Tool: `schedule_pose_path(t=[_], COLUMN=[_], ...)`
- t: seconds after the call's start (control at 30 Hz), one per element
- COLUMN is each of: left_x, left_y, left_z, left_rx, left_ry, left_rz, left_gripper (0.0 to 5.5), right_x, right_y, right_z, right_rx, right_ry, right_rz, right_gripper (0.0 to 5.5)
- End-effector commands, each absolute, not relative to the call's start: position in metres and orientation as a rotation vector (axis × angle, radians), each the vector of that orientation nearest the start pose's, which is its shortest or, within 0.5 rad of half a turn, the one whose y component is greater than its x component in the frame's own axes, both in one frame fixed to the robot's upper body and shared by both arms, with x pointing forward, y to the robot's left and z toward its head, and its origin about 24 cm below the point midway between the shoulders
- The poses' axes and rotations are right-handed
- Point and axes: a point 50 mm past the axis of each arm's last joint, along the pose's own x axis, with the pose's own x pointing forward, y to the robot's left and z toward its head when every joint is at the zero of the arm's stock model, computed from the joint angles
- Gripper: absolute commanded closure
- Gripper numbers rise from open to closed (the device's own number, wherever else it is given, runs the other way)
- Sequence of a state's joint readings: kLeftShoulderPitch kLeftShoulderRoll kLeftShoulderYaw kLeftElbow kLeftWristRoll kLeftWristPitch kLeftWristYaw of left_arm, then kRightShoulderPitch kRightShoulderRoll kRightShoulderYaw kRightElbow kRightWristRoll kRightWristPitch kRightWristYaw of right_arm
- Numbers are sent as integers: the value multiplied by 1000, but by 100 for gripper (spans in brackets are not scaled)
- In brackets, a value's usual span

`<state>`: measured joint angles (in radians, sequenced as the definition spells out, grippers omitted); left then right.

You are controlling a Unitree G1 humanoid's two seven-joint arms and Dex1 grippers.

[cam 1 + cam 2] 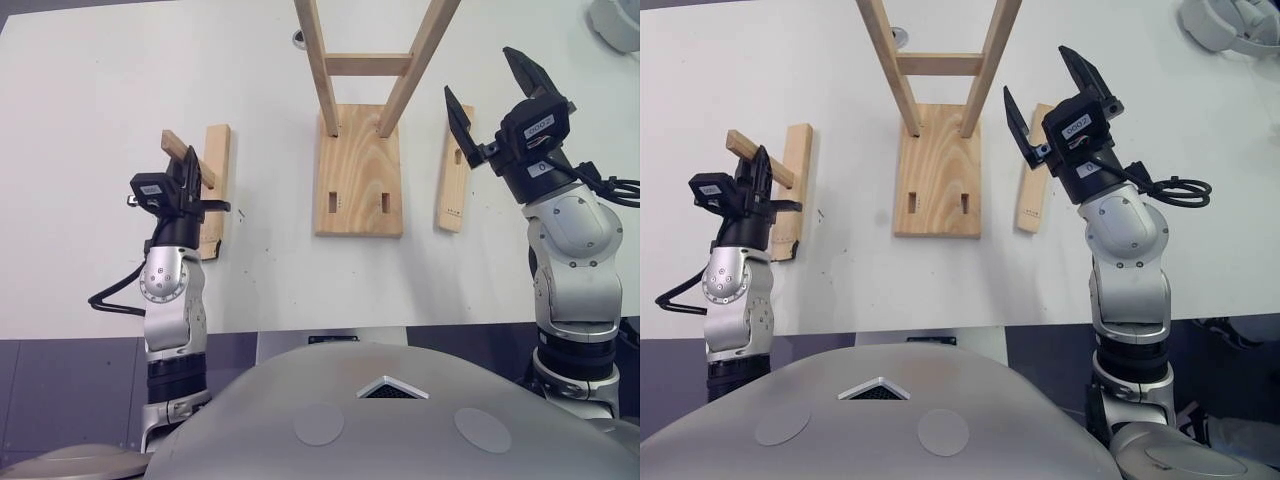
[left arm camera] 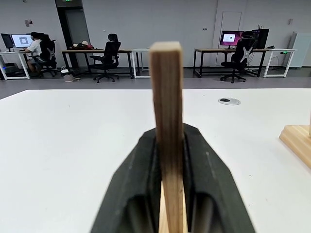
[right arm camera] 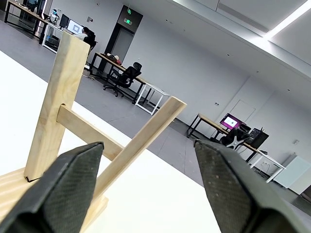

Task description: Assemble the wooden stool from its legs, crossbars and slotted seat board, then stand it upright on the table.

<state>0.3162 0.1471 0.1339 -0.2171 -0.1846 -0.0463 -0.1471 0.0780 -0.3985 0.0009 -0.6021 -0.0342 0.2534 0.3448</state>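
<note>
**A:** What's on the left?

**B:** The left gripper (image 1: 187,180) is clamped on a short crossbar (image 1: 183,152), upright above a leg (image 1: 215,150) lying flat on the table (image 1: 90,90). I can't tell whether the bar's lower end sits in that leg.

**A:** And the middle?

**B:** The seat board (image 1: 358,170) lies flat, with a frame of two legs and a rung (image 1: 368,65) standing in its far slots. The two near slots (image 1: 331,200) are bare, so I judge the stool half built.

**A:** The right?

**B:** A second leg (image 1: 453,195) lies just beside the board. The right gripper (image 1: 478,70) hangs above it, fingers spread, holding nothing.

**A:** Next move?

**B:** Probably joining crossbar and loose legs squarely, then seating that frame in the near slots.
</note>
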Motion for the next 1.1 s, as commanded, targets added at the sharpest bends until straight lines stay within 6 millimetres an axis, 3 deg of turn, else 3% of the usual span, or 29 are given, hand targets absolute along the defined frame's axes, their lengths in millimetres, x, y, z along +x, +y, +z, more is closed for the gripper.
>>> schedule_pose_path(t=[0.03, 0.4, 0.7, 0.73, 1.1], left_x=[182, 160, 188, 189, 193], left_y=[219, 218, 224, 224, 223], left_z=[13, -10, 34, 36, 51], left_rx=[13, -22, -4, -6, 16], left_ry=[242, 305, 114, 102, 94], left_rz=[48, 83, 77, 78, 8], left_gripper=[510, 510, 510, 473, 288], right_x=[221, 223, 224, 224, 220], right_y=[-169, -170, -167, -167, -167], right_z=[144, 145, 144, 144, 143], right_rx=[-474, -480, -478, -477, -473], right_ry=[-214, -217, -220, -220, -216], right_rz=[399, 411, 418, 418, 411], right_gripper=[205, 205, 205, 205, 205])
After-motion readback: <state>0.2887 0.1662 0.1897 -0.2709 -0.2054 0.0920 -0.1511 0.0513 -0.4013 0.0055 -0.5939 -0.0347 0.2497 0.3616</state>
